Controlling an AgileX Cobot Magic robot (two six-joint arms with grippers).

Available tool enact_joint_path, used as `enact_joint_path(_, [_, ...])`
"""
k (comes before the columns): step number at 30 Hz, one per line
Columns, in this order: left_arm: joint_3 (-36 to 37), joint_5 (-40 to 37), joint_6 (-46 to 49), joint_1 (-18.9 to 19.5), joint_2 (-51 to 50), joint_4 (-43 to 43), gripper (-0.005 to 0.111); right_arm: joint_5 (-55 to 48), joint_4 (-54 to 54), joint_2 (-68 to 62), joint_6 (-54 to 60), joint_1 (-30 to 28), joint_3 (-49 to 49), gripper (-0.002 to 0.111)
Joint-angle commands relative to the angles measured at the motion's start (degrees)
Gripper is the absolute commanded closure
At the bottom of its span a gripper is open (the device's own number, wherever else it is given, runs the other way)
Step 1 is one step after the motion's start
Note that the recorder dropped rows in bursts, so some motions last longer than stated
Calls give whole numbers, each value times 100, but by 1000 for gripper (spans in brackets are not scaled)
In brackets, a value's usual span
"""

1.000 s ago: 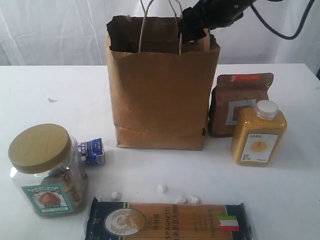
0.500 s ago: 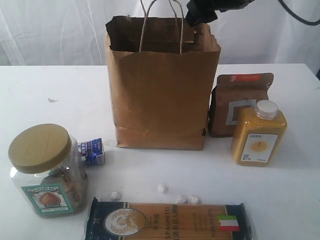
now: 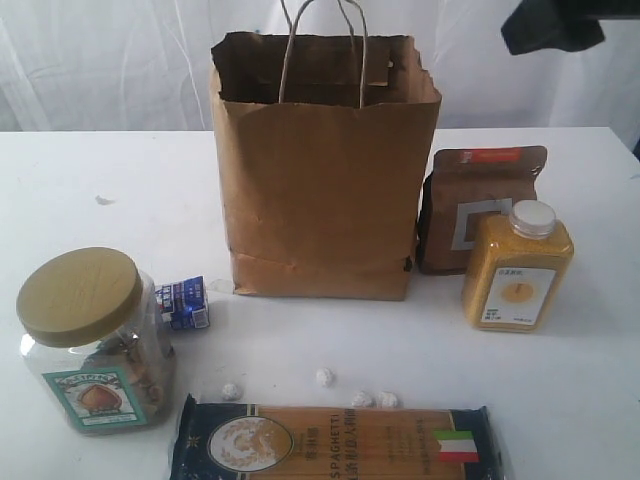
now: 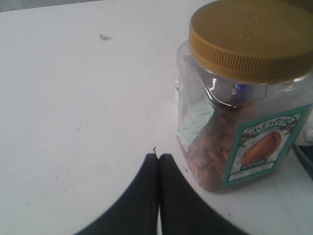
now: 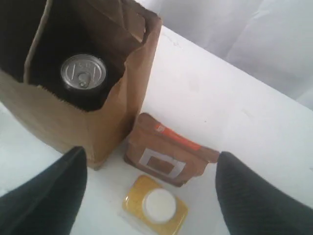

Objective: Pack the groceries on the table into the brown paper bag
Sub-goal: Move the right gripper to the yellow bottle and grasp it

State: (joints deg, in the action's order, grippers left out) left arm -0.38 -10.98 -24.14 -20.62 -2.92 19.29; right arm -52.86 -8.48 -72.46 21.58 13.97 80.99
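The brown paper bag (image 3: pixel 325 170) stands upright at the middle back of the table (image 3: pixel 120 190). In the right wrist view the silver-topped pull-tab can (image 5: pixel 83 73) sits inside the bag (image 5: pixel 105 120). My right gripper (image 5: pixel 149 155) hangs open and empty high above the brown pouch (image 5: pixel 166 156) and the yellow white-capped bottle (image 5: pixel 155 205); it shows as a dark shape (image 3: pixel 552 25) at the top right. My left gripper (image 4: pixel 157 157) is shut on nothing, low over the table beside the tan-lidded clear jar (image 4: pixel 244 93).
Right of the bag, the pouch (image 3: pixel 480 205) stands behind the bottle (image 3: pixel 517 268). The jar (image 3: pixel 95 340) is front left, the small blue-white carton (image 3: pixel 185 302) beside it. The spaghetti packet (image 3: pixel 335 440) lies along the front edge, several foil balls (image 3: pixel 324 377) just behind it.
My right gripper has risen from the bag's mouth and swung right to the upper right corner. Nothing on the table has moved.
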Motion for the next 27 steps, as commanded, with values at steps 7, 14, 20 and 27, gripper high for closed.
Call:
enact_joint_path(7, [38, -13, 17, 9, 20, -4, 107, -160, 115, 894, -213, -327, -2049, 40])
enact_joint_path(14, [38, -13, 17, 9, 20, -4, 107, 565, 186, 894, 386, -415, -2891, 40])
enact_joint_path(20, [38, -13, 17, 9, 20, -4, 107, 880, 189, 894, 1749, -483, -2919, 40])
enact_joint_path(27, [38, -13, 17, 9, 20, -4, 107, 1087, 128, 499, 2229, -825, -2777, 40])
